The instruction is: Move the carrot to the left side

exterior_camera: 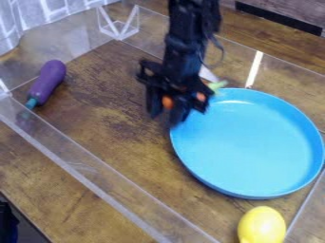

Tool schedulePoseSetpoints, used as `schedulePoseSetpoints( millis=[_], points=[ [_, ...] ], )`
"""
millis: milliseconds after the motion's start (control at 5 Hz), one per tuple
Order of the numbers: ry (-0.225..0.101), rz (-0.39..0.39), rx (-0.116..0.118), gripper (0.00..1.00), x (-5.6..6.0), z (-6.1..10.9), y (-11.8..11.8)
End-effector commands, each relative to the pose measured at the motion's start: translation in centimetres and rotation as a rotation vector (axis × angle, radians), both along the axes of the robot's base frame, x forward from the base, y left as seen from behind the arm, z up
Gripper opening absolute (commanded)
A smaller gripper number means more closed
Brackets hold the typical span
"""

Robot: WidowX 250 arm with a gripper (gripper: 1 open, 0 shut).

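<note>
The carrot (166,101), orange and largely hidden, sits between the fingers of the gripper (169,106), which is blurred, over the left rim of the blue plate (248,144). The plate lies toward the right edge of the wooden table (95,123). Purple eggplant (47,83): near the table's left edge, green end toward the viewer. Yellow lemon (261,226): near the table's front right corner, just beside the plate, apart from the carrot.

Smooth plastic-looking blue plate (249,144), grained brown wood tabletop (95,119), glossy purple eggplant (47,83), smooth yellow lemon (261,226)
</note>
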State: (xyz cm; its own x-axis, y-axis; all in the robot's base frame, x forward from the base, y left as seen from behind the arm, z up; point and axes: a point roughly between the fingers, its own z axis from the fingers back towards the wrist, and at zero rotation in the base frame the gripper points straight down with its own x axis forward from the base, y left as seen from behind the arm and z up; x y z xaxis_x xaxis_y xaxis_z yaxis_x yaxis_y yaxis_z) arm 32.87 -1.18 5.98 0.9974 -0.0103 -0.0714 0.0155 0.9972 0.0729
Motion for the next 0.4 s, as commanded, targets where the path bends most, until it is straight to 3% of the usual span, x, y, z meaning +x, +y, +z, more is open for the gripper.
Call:
schedulePoseSetpoints(
  millis=[0, 200],
  points=[
    [-0.098, 0.059, 0.007, 0.00, 0.4, 4.2, 3.4],
    [-0.088, 0.088, 0.018, 0.00, -0.1, 3.6, 6.2]
  ],
)
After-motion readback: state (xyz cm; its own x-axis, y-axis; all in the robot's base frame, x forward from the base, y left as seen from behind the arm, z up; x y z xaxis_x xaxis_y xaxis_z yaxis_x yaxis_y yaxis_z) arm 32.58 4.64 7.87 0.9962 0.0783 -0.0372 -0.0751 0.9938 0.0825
